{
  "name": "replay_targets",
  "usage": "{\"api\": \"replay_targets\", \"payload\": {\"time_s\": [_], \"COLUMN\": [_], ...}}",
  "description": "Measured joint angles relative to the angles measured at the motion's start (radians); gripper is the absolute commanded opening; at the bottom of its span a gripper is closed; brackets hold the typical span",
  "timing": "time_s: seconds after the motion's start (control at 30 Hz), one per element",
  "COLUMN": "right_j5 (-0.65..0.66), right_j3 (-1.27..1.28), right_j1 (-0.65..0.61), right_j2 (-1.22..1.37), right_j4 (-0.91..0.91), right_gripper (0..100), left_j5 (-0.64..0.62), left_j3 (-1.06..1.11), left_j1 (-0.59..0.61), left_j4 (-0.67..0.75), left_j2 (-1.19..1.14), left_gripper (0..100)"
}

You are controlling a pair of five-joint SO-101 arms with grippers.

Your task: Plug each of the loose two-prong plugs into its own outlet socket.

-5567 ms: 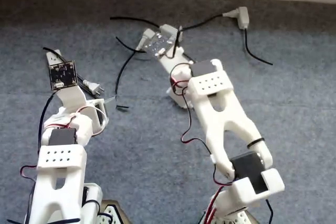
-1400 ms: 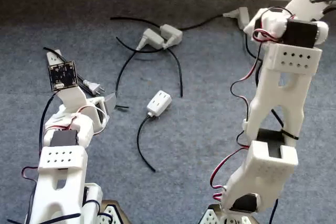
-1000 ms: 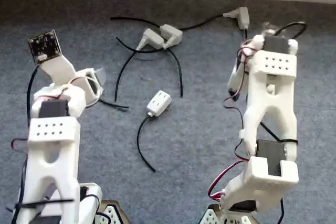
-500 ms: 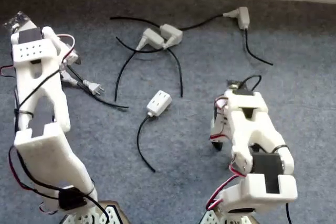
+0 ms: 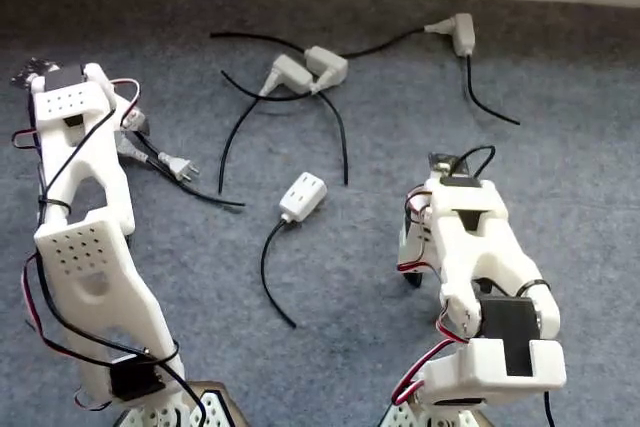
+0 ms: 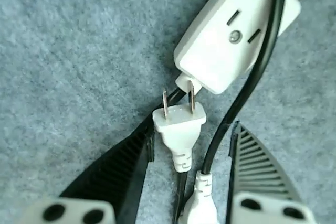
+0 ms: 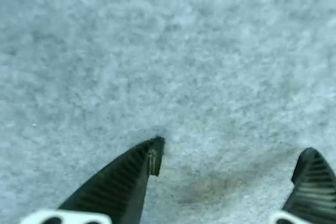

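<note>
Left hand (image 6: 192, 136) spread astride a plug (image 6: 178, 125) (prongs toward the socket (image 6: 231, 38)); right hand (image 7: 233, 151) spread above carpet (image 7: 157, 51).

The high camera looked down from over the near edge toward the far wall. Each wrist camera faced the carpet (image 7: 157, 51) at close range: the left at far left, apparently sharing the plug (image 6: 178, 127) with the high view, the right nearer, at right.
</note>
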State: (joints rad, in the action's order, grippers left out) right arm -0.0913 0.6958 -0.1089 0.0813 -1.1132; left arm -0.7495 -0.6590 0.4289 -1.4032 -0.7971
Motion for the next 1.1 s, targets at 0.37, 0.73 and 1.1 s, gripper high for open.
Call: {"api": "replay_targets", "payload": {"time_s": [0.37, 0.73, 1.1], "right_j5": [0.0, 0.0, 0.0], "right_j3": [0.005, 0.005, 0.005], "right_j1": [0.0, 0.0, 0.0], "right_j2": [-0.002, -0.002, -0.002], "right_j4": [0.003, 0.003, 0.003], "right_gripper": [39.2, 39.2, 39.2], "left_j5": [0.0, 0.0, 0.0], "left_j3": [-0.061, -0.103, -0.103], "left_j1": [-0.006, -0.084, -0.077], "left_j4": [0.0, 0.0, -0.015], "left_j2": [-0.002, -0.002, -0.017], "left_gripper": [23, 23, 23]}}
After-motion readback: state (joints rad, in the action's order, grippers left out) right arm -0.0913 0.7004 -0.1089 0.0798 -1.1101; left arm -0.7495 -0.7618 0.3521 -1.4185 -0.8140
